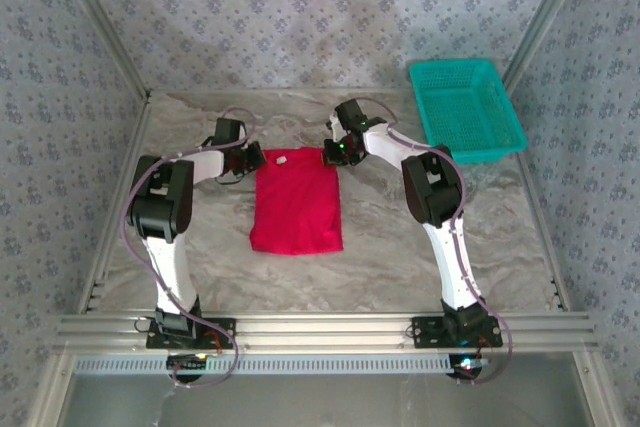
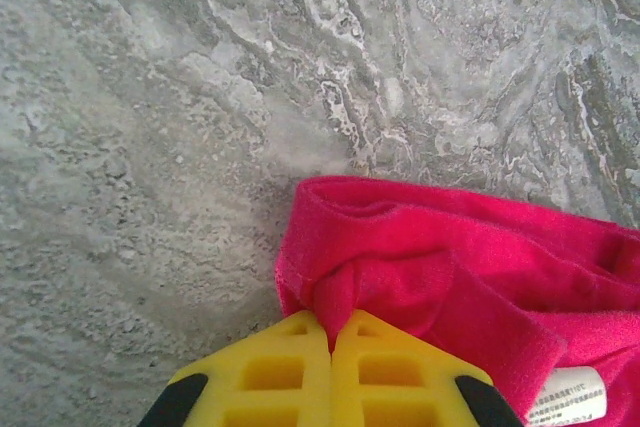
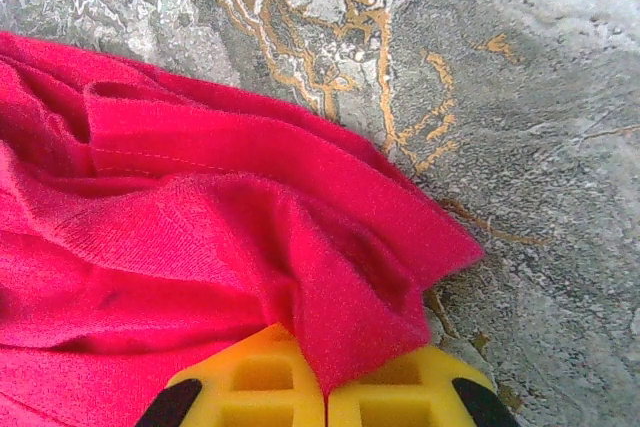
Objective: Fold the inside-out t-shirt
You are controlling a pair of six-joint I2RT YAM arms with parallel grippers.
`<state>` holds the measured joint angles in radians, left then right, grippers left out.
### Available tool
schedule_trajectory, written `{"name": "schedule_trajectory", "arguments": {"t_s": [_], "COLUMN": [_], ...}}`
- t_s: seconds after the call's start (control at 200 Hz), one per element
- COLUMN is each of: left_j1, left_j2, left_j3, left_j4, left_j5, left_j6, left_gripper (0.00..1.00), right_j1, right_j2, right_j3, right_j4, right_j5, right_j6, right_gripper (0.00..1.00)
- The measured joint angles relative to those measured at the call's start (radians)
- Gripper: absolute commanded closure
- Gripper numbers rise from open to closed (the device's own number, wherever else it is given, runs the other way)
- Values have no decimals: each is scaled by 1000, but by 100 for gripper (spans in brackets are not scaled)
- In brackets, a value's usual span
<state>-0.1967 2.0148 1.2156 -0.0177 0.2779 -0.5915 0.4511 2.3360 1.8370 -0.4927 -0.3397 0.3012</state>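
Observation:
The red t-shirt point(image 1: 296, 202) lies on the marble table as a narrow upright rectangle, its white neck tag point(image 1: 282, 159) near the far edge. My left gripper point(image 1: 249, 158) is at the shirt's far left corner, shut on a pinch of red cloth point(image 2: 345, 292) between its yellow fingers point(image 2: 285, 367); the white tag point(image 2: 567, 397) lies just to its right. At the far right corner, my right gripper point(image 1: 336, 154) is shut on a fold of the shirt point(image 3: 340, 317), which drapes over its yellow fingers point(image 3: 245, 377).
A teal mesh basket point(image 1: 467, 107) stands at the back right of the table. Patterned walls and metal frame rails close in the sides. Bare marble table point(image 1: 400, 237) runs on both sides of the shirt and in front of it.

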Motion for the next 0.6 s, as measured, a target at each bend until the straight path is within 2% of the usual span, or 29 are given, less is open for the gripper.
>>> {"name": "schedule_trajectory", "arguments": {"t_s": [0.255,0.6], "left_j1": [0,1], "left_j2": [-54,-202], "left_j3": [-31,-10], "left_j4": [13,-10], "left_j5": [24,51], "left_j6": [-47,-73], "left_gripper": [100,100], "right_j1": [0,-9], "right_j2": [-20,-130], "right_j3": [-3,8], "right_j4": [-9,-16], "right_j5": [-6,-16], "right_j6": [0,1], "right_gripper": [100,100]}}
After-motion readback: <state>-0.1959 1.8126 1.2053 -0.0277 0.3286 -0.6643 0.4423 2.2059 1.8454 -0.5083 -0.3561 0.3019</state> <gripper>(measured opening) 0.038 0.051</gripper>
